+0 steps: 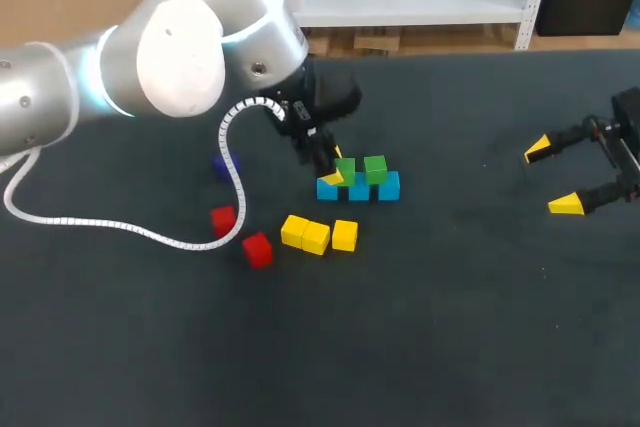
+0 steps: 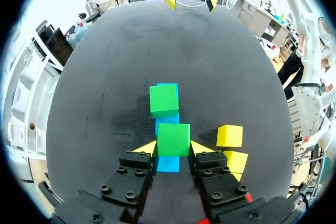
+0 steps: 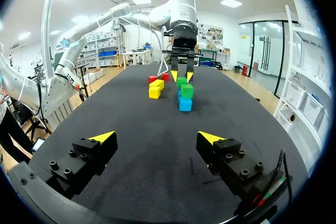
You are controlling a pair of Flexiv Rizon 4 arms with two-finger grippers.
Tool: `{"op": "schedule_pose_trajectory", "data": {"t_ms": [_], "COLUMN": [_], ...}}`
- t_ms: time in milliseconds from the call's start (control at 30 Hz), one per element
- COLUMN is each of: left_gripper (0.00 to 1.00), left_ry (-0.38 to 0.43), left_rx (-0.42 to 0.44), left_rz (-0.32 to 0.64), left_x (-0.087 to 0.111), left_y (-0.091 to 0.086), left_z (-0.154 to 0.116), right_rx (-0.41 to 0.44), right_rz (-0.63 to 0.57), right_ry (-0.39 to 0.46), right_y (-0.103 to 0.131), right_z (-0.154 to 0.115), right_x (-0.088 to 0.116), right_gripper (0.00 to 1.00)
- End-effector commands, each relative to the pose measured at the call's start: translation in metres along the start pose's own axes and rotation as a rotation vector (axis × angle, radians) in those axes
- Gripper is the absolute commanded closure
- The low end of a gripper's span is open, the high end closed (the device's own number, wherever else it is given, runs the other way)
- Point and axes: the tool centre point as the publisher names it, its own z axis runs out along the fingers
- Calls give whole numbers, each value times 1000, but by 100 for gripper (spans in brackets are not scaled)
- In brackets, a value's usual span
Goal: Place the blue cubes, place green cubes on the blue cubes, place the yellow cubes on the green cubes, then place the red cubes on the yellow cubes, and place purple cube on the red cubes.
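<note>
Three blue cubes [image 1: 359,189] lie in a row mid-table. Two green cubes rest on them. My left gripper [image 1: 336,166] is shut on the nearer green cube [image 2: 174,139], its yellow tips pressing both sides, with a blue cube [image 2: 168,163] under it. The other green cube [image 2: 164,99] sits just ahead on the row. Three yellow cubes [image 1: 316,236] lie in front of the row, and two red cubes [image 1: 257,249] lie to the left. A purple cube [image 1: 221,164] is partly hidden behind the arm's cable. My right gripper [image 1: 552,177] stands open and empty at the far right, also seen as right gripper [image 3: 157,137].
A white coiled cable [image 1: 150,232] from my left arm loops over the table's left side near a red cube [image 1: 223,219]. Dark table cloth [image 1: 450,327] stretches between the cubes and the right gripper.
</note>
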Motion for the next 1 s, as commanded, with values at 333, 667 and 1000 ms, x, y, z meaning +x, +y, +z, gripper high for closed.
{"op": "schedule_pose_trajectory", "data": {"t_ms": [333, 667, 1000], "left_gripper": [100, 100, 100], "left_ry": [0, -3, -3], "left_rx": [11, 17, 23], "left_rz": [-3, -5, -10], "left_x": [1, 2, 3], "left_y": [3, 3, 4], "left_z": [1, 2, 3], "right_rx": [0, 0, 0], "right_rz": [-1, -1, -1], "right_ry": [0, 0, 0], "right_y": [0, 0, 0], "right_z": [0, 0, 0], "right_x": [0, 0, 0], "right_gripper": [0, 0, 0]}}
